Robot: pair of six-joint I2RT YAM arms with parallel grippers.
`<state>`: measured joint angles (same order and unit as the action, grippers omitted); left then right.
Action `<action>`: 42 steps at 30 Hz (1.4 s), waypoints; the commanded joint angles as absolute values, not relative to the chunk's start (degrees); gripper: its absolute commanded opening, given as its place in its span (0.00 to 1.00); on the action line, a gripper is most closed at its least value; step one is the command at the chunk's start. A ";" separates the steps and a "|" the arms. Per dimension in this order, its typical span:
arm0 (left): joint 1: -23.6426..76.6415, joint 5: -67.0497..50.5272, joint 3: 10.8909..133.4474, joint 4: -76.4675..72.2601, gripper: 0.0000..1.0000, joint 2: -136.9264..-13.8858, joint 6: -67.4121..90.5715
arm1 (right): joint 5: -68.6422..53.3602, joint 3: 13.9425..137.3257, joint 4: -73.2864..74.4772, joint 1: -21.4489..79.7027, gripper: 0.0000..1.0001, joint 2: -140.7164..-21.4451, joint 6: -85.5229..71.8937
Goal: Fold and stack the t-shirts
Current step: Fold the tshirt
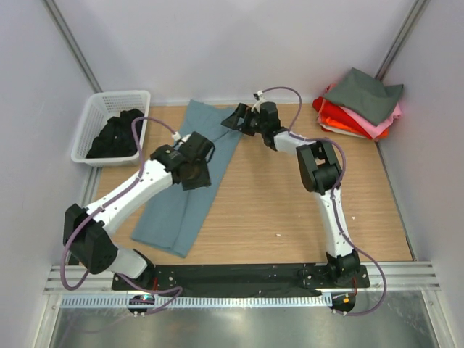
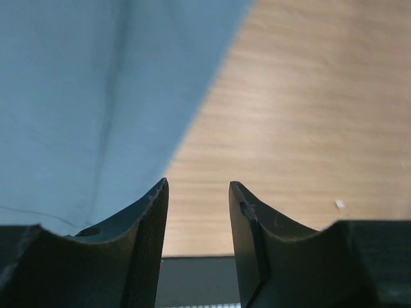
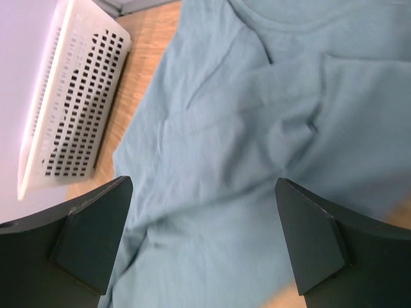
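Observation:
A dusty blue-grey t-shirt [image 1: 190,190] lies on the table as a long strip, folded lengthwise. My left gripper [image 1: 194,171] hovers over its middle, open and empty; in the left wrist view [image 2: 198,186] the shirt's right edge [image 2: 96,96] runs beside its fingers. My right gripper [image 1: 233,119] is open and empty above the shirt's far end, near the collar [image 3: 282,19]. A stack of folded shirts, dark grey [image 1: 366,94] on top over pink and red [image 1: 341,116], sits at the far right. A black shirt [image 1: 114,136] lies in the basket.
A white lattice basket [image 1: 90,123] stands at the far left, also seen in the right wrist view [image 3: 70,109]. Bare wooden table [image 1: 290,210] lies right of the blue-grey shirt. White walls enclose the table on three sides.

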<state>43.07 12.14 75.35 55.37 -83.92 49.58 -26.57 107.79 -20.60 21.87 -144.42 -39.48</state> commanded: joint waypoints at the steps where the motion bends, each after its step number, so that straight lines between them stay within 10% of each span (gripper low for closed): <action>1: 35.35 17.31 71.73 58.90 0.44 -84.37 43.86 | -24.26 99.95 -26.02 20.04 1.00 -132.29 -35.34; 19: 23.73 20.92 65.39 50.98 0.38 -100.46 42.45 | -20.04 108.36 -0.62 19.51 0.97 -139.47 -33.39; 29: 23.82 18.82 60.56 50.54 0.36 -98.35 43.15 | -21.09 115.75 7.30 19.42 0.77 -144.40 -33.57; 42: 28.82 7.21 57.13 44.12 0.31 -98.69 47.72 | -27.86 124.62 5.80 18.55 0.28 -151.52 -38.93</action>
